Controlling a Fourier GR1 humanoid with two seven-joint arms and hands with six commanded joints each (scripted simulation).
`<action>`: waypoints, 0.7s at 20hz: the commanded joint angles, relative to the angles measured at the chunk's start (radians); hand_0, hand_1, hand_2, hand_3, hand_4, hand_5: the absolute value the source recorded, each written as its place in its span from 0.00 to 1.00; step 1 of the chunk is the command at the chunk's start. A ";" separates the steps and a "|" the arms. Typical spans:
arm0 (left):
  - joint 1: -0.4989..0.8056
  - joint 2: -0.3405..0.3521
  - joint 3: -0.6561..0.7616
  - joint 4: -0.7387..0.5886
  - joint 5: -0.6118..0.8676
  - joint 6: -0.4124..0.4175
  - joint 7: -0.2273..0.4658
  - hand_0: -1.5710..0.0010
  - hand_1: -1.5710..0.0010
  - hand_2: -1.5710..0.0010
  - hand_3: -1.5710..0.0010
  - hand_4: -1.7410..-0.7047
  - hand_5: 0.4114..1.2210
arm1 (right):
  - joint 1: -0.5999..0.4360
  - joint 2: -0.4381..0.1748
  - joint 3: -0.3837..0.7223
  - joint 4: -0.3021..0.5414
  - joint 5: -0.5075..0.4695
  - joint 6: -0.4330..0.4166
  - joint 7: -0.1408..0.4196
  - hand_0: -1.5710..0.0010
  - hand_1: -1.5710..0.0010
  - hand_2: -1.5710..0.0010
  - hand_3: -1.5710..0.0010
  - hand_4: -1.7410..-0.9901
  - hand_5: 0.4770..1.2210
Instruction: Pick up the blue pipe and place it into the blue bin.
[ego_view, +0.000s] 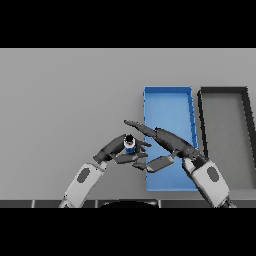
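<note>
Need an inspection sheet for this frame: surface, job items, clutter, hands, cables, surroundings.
Surface: grey table, flat, no marks seen.
Job's things: blue pipe, small and upright, just left of the blue bin and not yet inside it; the bin's visible floor holds nothing.
Clutter: dark grey bin beside the blue bin on its right, nothing seen in it.
Robot hands: left robot hand curled around the pipe; right robot hand with fingers straight, reaching over the blue bin's left edge toward the pipe, holding nothing.
Cables: nothing seen.
Surroundings: dark band along the table's near edge; nothing else seen.
</note>
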 joint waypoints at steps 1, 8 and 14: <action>-0.010 -0.011 0.007 0.010 0.006 -0.004 0.015 0.00 0.00 0.00 0.00 0.27 1.00 | -0.025 -0.002 0.004 0.009 -0.002 0.011 0.007 1.00 1.00 0.97 1.00 0.67 0.10; -0.007 -0.024 0.028 0.009 -0.029 -0.025 0.022 0.00 0.00 0.00 0.00 0.26 1.00 | -0.156 0.052 0.052 0.114 0.012 0.042 0.058 0.98 0.96 0.93 0.99 0.73 0.04; 0.011 -0.026 0.033 -0.010 -0.055 -0.039 0.086 0.00 0.00 0.00 0.00 0.11 1.00 | -0.210 0.113 0.082 0.195 0.041 0.066 0.044 0.44 0.44 0.42 0.51 0.37 0.05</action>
